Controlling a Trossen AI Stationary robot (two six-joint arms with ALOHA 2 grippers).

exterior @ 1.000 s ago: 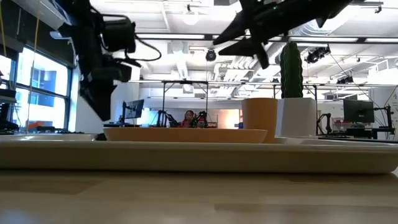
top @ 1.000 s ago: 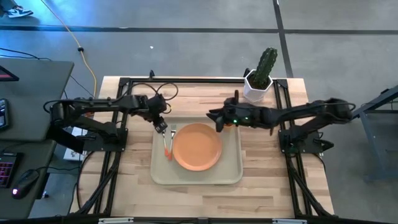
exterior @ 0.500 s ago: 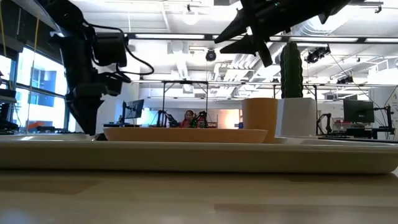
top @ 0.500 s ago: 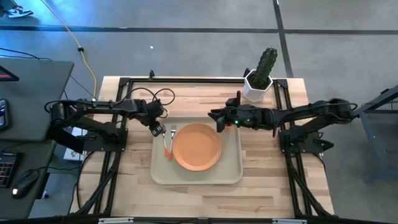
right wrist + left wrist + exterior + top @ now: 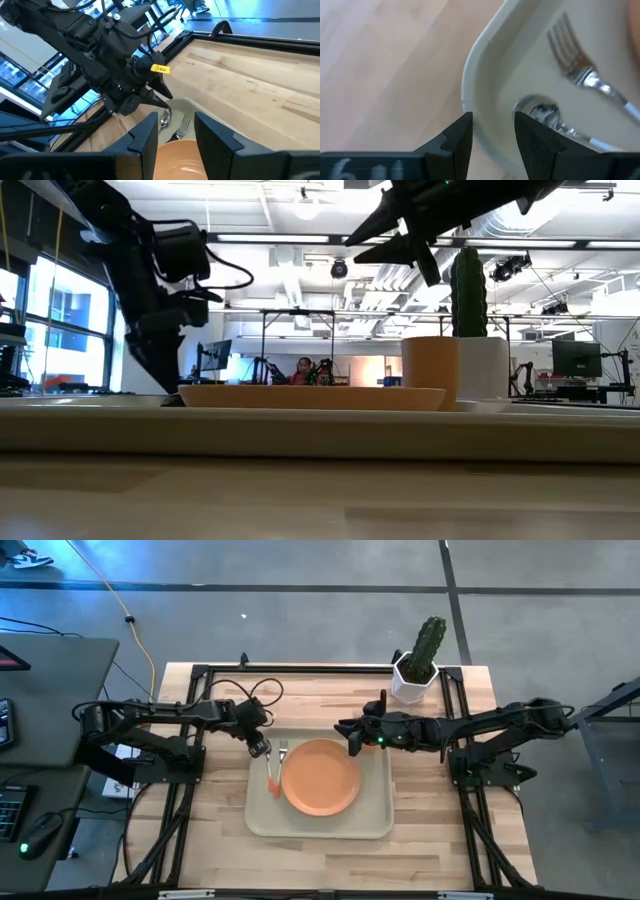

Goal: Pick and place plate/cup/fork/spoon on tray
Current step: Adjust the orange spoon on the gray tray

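**Tray looks nearly full**

The tray (image 5: 318, 825) is holding the plate (image 5: 320, 777) in the middle. The fork (image 5: 580, 62) and spoon (image 5: 540, 111) are lying side by side in the tray, just beside the plate on its left. The cup (image 5: 430, 370) is sitting near the tray's far right corner, w/ the right arm over it. So all 4 things look placed; prob. nothing is left.

The left gripper (image 5: 492, 131) is hanging over the tray's rim by the spoon, fingers spread, holding nothing. The right gripper (image 5: 175, 131) is hovering over the plate's far edge, also spread & empty.
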